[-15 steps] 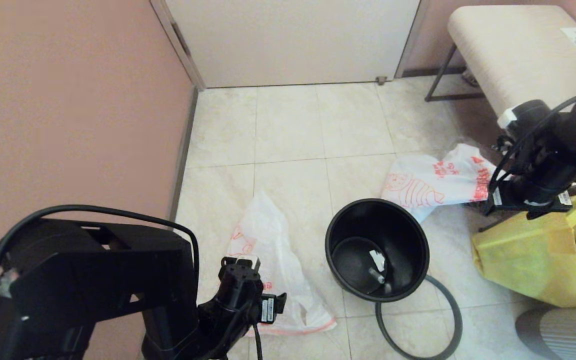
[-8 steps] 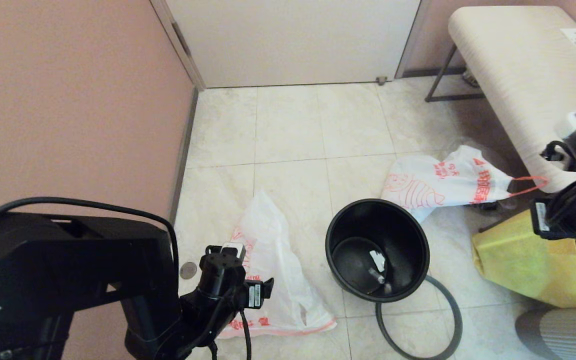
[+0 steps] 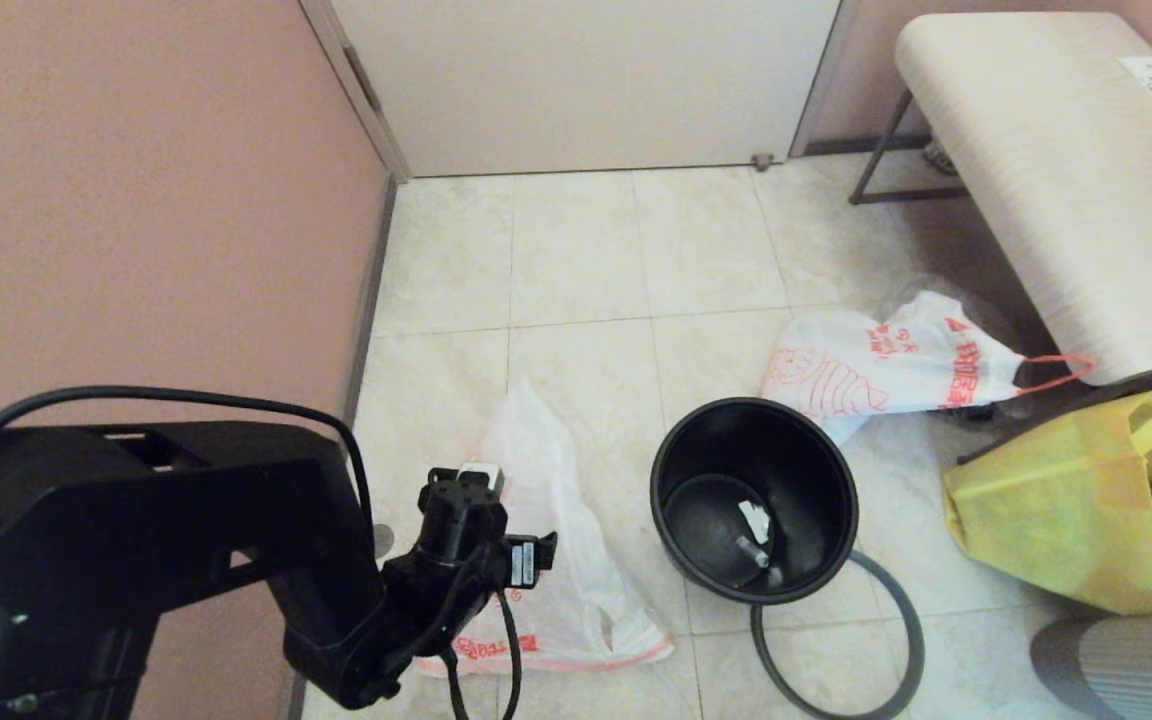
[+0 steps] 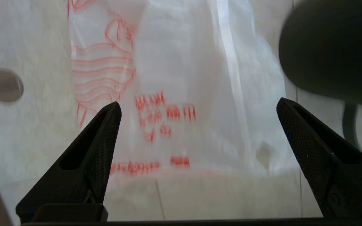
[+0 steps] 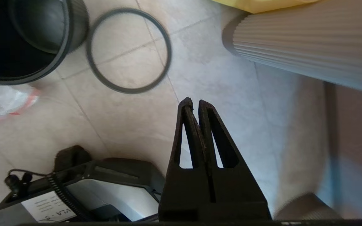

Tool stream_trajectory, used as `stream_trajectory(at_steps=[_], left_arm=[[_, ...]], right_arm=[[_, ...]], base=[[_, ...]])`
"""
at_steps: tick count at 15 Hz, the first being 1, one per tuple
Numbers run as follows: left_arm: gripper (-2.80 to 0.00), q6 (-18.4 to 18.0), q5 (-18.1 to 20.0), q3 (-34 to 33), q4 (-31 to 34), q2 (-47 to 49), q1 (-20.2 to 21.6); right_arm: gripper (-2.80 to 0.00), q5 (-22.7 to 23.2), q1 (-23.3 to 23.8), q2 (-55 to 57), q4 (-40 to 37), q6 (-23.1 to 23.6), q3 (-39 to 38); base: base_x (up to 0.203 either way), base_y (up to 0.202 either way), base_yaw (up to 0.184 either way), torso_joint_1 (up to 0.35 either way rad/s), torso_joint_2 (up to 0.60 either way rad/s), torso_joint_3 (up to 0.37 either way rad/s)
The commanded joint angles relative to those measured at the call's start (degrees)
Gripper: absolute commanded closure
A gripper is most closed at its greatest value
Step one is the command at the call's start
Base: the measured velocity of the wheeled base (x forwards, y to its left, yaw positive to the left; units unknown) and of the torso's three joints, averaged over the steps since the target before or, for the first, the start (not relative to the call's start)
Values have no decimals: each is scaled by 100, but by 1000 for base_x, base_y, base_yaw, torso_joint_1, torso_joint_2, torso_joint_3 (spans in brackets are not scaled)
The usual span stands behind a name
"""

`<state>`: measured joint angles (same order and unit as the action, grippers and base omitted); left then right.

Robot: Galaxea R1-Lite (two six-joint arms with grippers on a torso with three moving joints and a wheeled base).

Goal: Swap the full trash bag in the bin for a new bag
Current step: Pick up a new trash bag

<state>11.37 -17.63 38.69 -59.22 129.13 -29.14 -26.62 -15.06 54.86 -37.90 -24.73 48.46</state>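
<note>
Bin [image 3: 754, 500] stands right of the open left hand [image 4: 196, 110].

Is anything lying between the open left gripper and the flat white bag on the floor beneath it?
Nothing visible does. The left gripper hangs open directly above the flat white bag, only air between them. The bin stands to one side, unlined, its hoop on the floor beside it. The right gripper is shut, elsewhere.

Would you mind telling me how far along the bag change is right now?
Done: the bin is unlined, its hoop off on the floor, the filled bag lying behind it. In hand: left gripper, open, hovers over the flat new bag. Left: grasping it, lining the bin, refitting the hoop.
</note>
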Motion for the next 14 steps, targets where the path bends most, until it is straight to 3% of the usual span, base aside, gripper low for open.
stream_trajectory(at_steps=[1,4,7,10,14], left_arm=[[-280,7,-20,707,553,84,104],[-280,9,-34,2252,1977,370,236],[-280,-1,-38,3479,2851,1090,240],[-280,-188,-54,4500,3270,1953,240],[-280,-280,-224,5191,3508,2418,81]], right_arm=[[0,-29,-119,-816,-4,-45,-314],[0,-44,-178,-1177,11,-58,-472],[0,-20,-182,-1318,53,-74,-626],[0,57,-173,-1413,190,-67,-654],[0,240,-173,-1531,222,-67,-658]], base=[[0,0,0,0,0,0],[0,0,0,0,0,0],[0,0,0,0,0,0],[0,0,0,0,0,0],[0,0,0,0,0,0]])
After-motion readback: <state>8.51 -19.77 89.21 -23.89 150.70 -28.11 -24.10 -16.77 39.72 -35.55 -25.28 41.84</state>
